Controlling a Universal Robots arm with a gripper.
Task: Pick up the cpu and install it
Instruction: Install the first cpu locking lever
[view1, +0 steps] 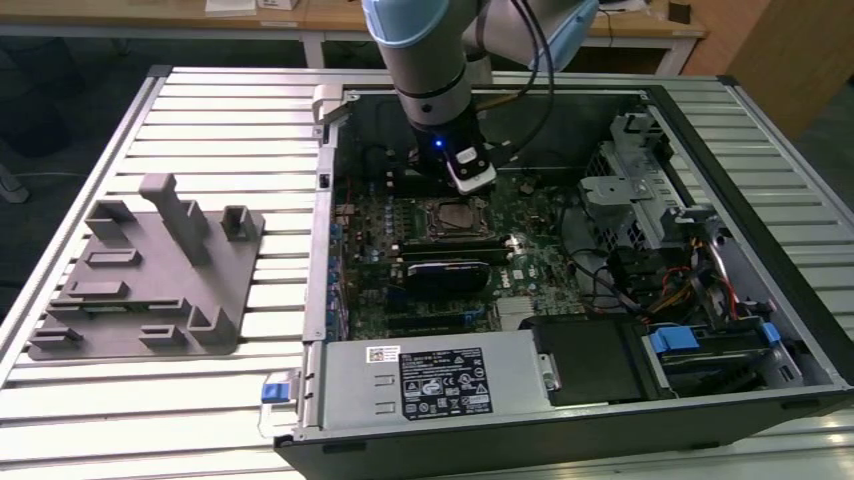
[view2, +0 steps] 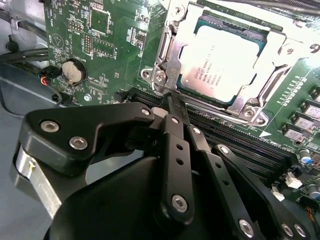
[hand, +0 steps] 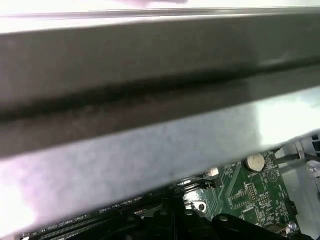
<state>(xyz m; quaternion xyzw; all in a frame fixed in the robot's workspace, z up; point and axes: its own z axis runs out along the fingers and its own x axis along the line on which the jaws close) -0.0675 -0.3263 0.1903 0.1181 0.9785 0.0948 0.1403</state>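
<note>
Inside socket (view2: 220, 60) — cpu (view2: 225, 60), shiny silver square, seated flat under metal frame. Black gripper (view2: 172, 102) above it, by slots — fingers pinched together, holding nothing.

A slatted metal table (view1: 200, 110) fills the middle of the room. At twelve o'clock behind it stands a wooden desk (view1: 174, 20) with white legs. At two o'clock a wooden panel (view1: 787, 50) rises. The floor (view1: 54, 90) at ten o'clock lies dark.
</note>
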